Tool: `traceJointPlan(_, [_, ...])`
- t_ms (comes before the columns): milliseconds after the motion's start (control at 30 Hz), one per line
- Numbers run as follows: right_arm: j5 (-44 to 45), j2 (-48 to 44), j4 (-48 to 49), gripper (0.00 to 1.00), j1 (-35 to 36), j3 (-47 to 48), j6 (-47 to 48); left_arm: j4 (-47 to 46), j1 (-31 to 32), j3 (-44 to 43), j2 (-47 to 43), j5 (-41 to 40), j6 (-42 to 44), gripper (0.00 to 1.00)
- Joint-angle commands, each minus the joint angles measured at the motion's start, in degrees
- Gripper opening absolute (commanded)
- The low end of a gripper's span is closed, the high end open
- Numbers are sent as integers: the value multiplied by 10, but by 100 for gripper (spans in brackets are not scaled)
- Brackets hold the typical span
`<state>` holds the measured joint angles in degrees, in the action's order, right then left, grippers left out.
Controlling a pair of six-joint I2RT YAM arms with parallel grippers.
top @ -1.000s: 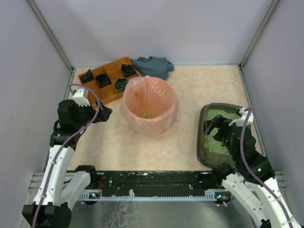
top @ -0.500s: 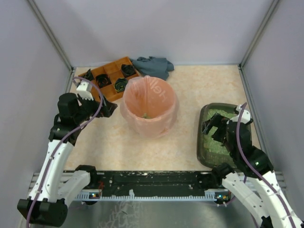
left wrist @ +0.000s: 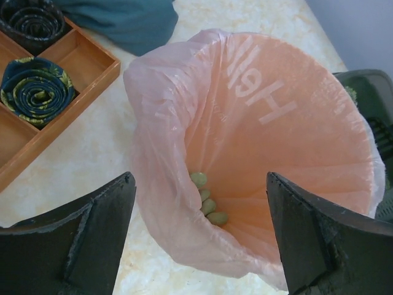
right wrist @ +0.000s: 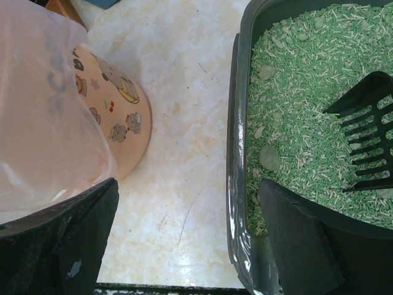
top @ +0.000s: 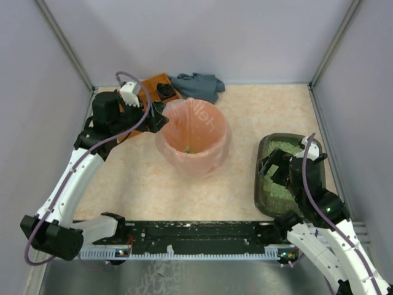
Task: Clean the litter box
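Note:
The litter box (top: 260,184) is a dark grey-green tray with pale green granules at the right of the table; it also shows in the right wrist view (right wrist: 236,153). Pale lumps (right wrist: 268,157) lie in the granules, and a black slotted scoop (right wrist: 368,141) rests in the box. My right gripper (top: 273,166) (right wrist: 187,190) is open and empty, low over the box's left rim, one finger over the granules and one over the table. My left gripper (top: 155,117) (left wrist: 199,184) is open and empty at the left rim of the pink-bagged bin (top: 193,138) (left wrist: 276,123), which holds several green lumps (left wrist: 206,203).
An orange compartmented tray (top: 136,117) (left wrist: 92,58) with dark rolled items stands at the back left, under my left wrist. A blue-grey cloth (top: 199,86) (left wrist: 123,18) lies behind the bin. Grey walls close in the table on three sides.
My left arm has swung from the table's left side up and right to the pink bin's rim. My right gripper has shifted slightly left over the litter box.

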<state>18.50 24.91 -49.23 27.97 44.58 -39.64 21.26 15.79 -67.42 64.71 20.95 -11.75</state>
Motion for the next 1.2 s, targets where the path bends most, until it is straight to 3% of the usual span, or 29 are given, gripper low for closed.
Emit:
traceJointPlan(0, [-7, -1, 25, 95, -2, 9, -1, 89, 21, -58, 45, -94, 33, 90])
traceJointPlan(200, [-7, -4, 22, 95, -1, 7, 3, 148, 40, -108, 113, -127, 58, 82])
traceJointPlan(467, [-12, -10, 24, 94, -2, 3, 4, 147, 84, -149, 172, -127, 68, 66])
traceJointPlan(767, [-14, -14, 26, 94, -2, -3, 0, 185, 97, -185, 206, -214, 88, 29])
traceJointPlan(967, [-10, -10, 38, 93, -2, -9, -4, 220, 95, -194, 197, -325, 94, 6])
traceJointPlan(1067, [2, -2, 44, 93, -2, -13, -4, 228, 71, -178, 180, -350, 96, 0])
traceJointPlan(1167, [18, 10, 53, 92, -2, -19, -4, 229, 20, -161, 160, -333, 92, 0])
